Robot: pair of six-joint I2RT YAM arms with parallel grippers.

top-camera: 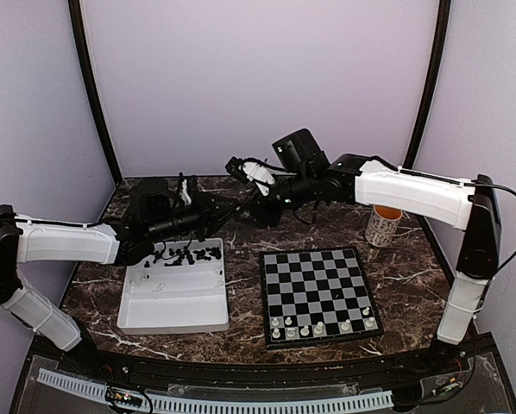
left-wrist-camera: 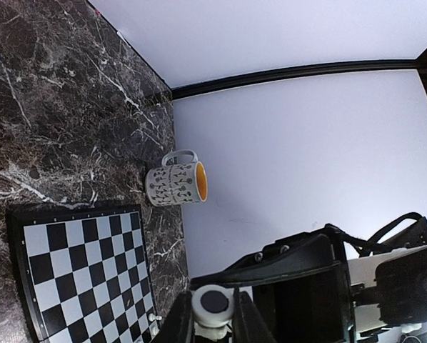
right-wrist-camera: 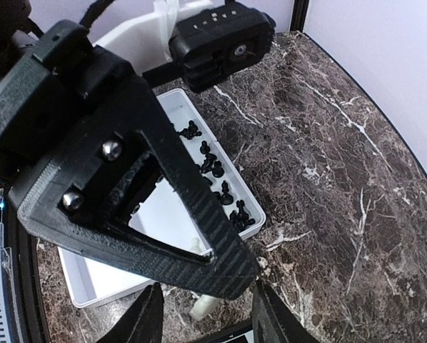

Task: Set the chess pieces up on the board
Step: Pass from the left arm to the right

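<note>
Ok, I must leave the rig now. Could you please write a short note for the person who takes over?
Left gripper: shut on one white piece, raised above the table behind the tray and board.
Right gripper: open, jaws on either side of that same piece, not visibly touching it.
Board: a few white pieces stand on the two near rows; the other squares are bare.
Tray: black pieces lie along its far edge.
Left to do: place the held piece, then the rest of the set, including all the black ones.
</note>
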